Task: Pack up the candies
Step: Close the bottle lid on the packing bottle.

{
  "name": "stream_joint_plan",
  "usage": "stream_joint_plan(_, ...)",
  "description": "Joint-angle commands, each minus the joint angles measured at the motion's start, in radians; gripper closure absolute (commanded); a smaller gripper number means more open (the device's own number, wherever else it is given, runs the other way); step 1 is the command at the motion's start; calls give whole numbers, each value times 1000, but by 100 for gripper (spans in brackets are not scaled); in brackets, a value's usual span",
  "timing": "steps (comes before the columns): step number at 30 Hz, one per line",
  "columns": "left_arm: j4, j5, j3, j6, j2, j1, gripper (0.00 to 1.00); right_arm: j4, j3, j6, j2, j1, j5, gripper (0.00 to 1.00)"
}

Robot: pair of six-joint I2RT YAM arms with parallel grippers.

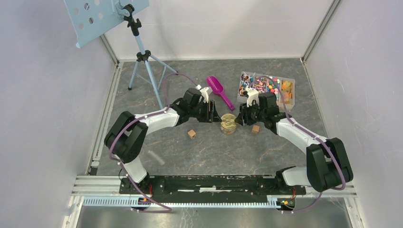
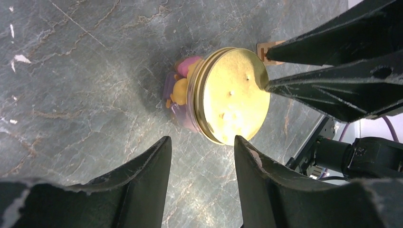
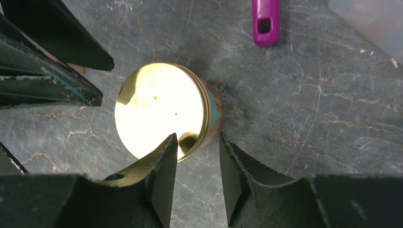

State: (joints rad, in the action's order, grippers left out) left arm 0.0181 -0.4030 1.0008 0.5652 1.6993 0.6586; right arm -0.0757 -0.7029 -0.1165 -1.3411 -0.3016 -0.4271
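Candies (image 2: 181, 89) sit in the jar (image 2: 177, 111), just past the tips of our left fingers (image 2: 142, 175), which are spread and hold nothing. Our right fingers (image 3: 159, 180) are close together at the edge of the gold lid (image 3: 159, 107); we cannot tell if they pinch it. We think we are closing the jar. Next, one side must hold it while the other turns the lid.
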Motion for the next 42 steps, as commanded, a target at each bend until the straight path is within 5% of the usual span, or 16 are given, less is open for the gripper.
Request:
stream_joint_plan(1,75,-42,48,29,48,9,43,28,31,2,-7,4,-23,56)
stream_joint_plan(14,60,-24,-13,-5,139,27,50,137,207,15,10,25,-6,63)
stream_joint_plan(23,37,58,-79,79,185,-4,68,161,249,23,-20,63,-25,65)
stream_joint_plan(33,93,-95,-17,109,181,-4,60,195,211,-27,0,78,-72,68)
stream_joint_plan(36,103,-115,-4,114,190,-2,56,204,199,-49,4,78,-114,59)
stream_joint_plan(42,155,-84,-74,129,238,-2,66,266,296,-76,-19,78,-103,69)
